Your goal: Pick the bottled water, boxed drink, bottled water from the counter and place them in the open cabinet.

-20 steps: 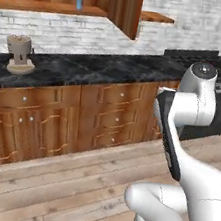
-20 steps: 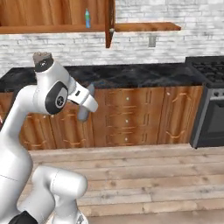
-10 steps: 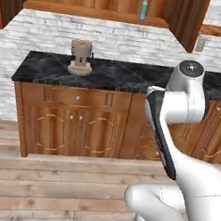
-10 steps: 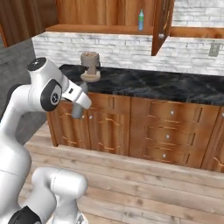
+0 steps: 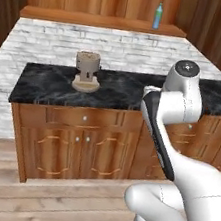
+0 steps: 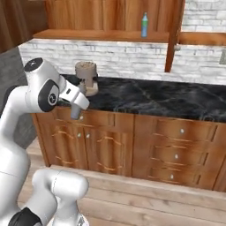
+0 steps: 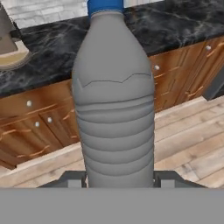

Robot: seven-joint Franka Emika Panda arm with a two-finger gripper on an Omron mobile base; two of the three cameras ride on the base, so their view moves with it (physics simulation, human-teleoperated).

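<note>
- Grey bottled water point(image 7: 113, 100), blue-capped, stands clamped between the gripper point(image 6: 75, 112) jaws, which are part-closed around its lower body, out in front of the counter point(image 5: 120, 91).
- Blue bottle point(image 5: 158, 16) already sits on the cabinet shelf point(image 5: 96, 20); a careless placement could topple it.
- Low grip means a fast swing might tip the bottle loose.
- Coffee grinder point(image 6: 86, 77) stands near the lift path.

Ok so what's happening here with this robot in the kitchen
The gripper is shut on a greyish bottled water with a blue cap, carrying it in front of the black marble counter. The blue bottle with a green cap already stands on the cabinet shelf above. A brown appliance sits on the counter.
</note>
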